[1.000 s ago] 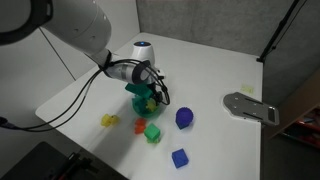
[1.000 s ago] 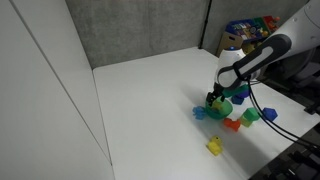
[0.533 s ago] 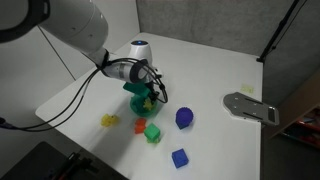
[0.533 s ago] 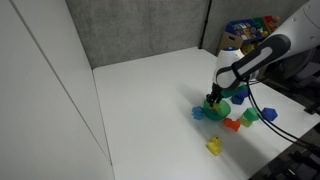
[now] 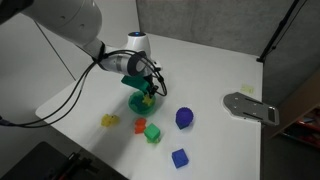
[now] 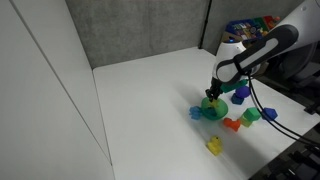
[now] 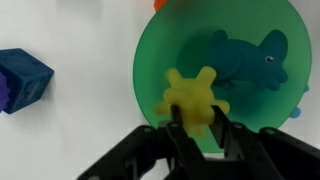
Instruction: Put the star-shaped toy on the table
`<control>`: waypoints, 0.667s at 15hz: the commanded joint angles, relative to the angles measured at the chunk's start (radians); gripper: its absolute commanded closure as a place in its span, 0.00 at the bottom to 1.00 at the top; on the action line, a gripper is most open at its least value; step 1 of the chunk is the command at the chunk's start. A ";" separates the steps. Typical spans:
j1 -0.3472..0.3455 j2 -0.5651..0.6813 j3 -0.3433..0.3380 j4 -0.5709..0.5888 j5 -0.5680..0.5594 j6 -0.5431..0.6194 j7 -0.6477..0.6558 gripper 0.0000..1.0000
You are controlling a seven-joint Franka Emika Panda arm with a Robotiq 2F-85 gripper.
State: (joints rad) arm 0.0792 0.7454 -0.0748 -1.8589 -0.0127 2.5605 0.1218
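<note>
In the wrist view the yellow star-shaped toy (image 7: 192, 97) sits between the black fingers of my gripper (image 7: 197, 126), which is shut on its lower part. Star and gripper hang just above a green bowl (image 7: 150, 60) with a teal toy (image 7: 245, 60) lying in it. In both exterior views the gripper (image 5: 148, 91) (image 6: 213, 91) hovers a little over the bowl (image 5: 137, 103) (image 6: 211, 110), and the star (image 5: 148, 98) shows only as a yellow speck. The bowl stands on the white table (image 5: 210, 70) (image 6: 140, 110).
Around the bowl lie a yellow piece (image 5: 109, 120) (image 6: 213, 146), an orange piece (image 5: 140, 124), a green block (image 5: 153, 133), a purple round block (image 5: 184, 118) and a blue cube (image 5: 179, 157) (image 7: 22, 78). A grey plate (image 5: 250, 107) rests at the table's edge.
The jaws have closed on the star-shaped toy, and the gripper has risen a little out of the green bowl with it.
</note>
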 commanded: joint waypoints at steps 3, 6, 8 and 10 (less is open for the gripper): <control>-0.014 -0.120 0.016 -0.058 0.007 -0.042 0.004 0.89; -0.041 -0.178 0.024 -0.079 0.028 -0.051 -0.009 0.88; -0.064 -0.201 0.031 -0.077 0.050 -0.081 -0.021 0.89; -0.081 -0.208 0.030 -0.065 0.061 -0.112 -0.018 0.89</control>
State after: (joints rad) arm 0.0366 0.5807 -0.0630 -1.9074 0.0201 2.4955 0.1195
